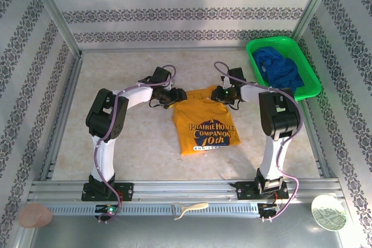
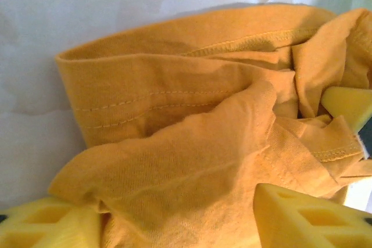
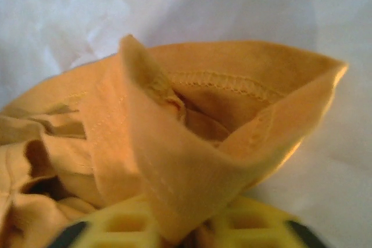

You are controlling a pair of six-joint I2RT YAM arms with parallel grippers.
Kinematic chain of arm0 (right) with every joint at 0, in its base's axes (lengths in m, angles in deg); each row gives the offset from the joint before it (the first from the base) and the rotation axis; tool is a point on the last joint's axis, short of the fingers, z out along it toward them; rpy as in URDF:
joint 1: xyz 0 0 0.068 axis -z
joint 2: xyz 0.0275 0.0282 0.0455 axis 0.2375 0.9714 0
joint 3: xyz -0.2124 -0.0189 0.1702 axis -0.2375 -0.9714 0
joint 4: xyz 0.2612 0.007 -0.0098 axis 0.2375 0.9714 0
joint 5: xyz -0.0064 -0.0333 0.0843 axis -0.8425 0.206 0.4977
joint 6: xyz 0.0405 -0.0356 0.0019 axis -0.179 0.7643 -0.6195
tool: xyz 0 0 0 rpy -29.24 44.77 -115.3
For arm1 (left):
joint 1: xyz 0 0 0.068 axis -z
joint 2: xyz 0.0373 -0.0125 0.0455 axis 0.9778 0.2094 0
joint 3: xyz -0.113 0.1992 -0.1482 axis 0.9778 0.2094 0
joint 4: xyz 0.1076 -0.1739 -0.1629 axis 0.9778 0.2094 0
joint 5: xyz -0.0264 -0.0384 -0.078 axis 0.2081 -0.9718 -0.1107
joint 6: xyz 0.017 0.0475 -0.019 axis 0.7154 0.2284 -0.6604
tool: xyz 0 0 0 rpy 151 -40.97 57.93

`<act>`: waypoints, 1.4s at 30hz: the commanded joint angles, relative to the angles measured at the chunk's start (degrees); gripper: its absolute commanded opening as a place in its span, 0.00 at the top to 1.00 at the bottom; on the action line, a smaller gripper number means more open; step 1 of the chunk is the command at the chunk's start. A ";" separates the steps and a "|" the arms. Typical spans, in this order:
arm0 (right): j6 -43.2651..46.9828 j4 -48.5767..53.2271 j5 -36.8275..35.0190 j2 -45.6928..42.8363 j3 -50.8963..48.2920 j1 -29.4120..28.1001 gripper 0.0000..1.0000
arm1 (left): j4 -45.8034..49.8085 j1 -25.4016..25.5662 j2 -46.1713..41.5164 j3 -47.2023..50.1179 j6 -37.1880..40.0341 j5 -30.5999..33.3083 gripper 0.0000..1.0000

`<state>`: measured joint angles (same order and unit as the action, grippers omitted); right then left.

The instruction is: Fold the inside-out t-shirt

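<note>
The t-shirt, mustard yellow with a dark print facing up, lies bunched at the table's centre. My left gripper is at its upper left corner. In the left wrist view the two yellow fingers stand apart, with a thick fold of the shirt lying between them, so this gripper is open. My right gripper is at the shirt's upper right corner. In the right wrist view it is shut on a hemmed flap of the shirt, which stands up from the pinch.
A green basket holding a deep-blue cloth sits at the back right. Metal frame rails and patterned walls close in the table. On the front rail lie a cream tool, a pink disc and a round white object.
</note>
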<state>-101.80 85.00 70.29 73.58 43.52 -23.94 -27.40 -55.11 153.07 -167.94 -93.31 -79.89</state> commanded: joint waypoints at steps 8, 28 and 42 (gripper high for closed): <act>-5.00 -3.04 5.83 -1.32 -3.96 2.08 1.00 | -7.74 1.44 4.65 0.44 -1.59 -3.40 1.00; -13.16 -11.10 4.15 -5.90 -12.93 4.24 1.00 | 4.46 1.46 -3.25 0.32 4.32 10.66 0.15; -14.81 -12.29 3.75 -5.36 -13.43 3.87 1.00 | 6.86 10.07 4.13 -6.59 2.56 7.22 0.25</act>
<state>-116.03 73.14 75.36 68.25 30.93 -19.85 -21.98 -47.81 155.93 -175.07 -89.66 -69.14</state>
